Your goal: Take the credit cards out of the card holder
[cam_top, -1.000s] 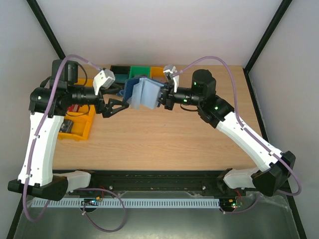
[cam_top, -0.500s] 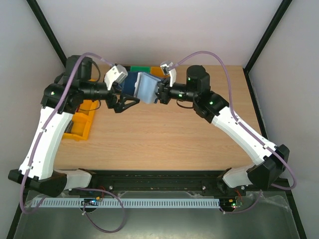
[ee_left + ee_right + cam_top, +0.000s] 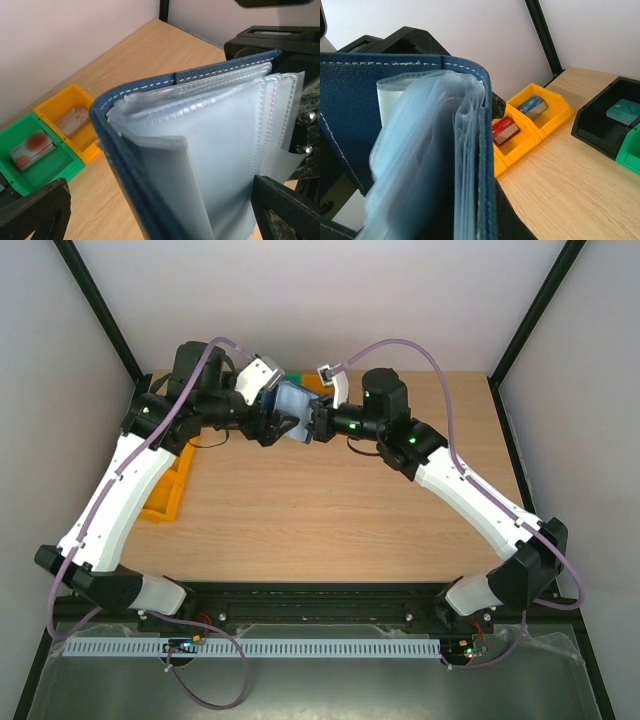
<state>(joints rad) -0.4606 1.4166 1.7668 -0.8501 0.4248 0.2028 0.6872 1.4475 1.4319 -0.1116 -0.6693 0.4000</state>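
The card holder (image 3: 200, 145) fans open between the wide-spread left gripper (image 3: 162, 212).

Card holder (image 3: 350, 100): matt navy grained leather-look cover, white stitching. Inside it: clear glossy plastic sleeves (image 3: 225, 150). Under it: matt wood-grain table (image 3: 330, 510). Beyond it: smooth plastic bins (image 3: 45, 167).
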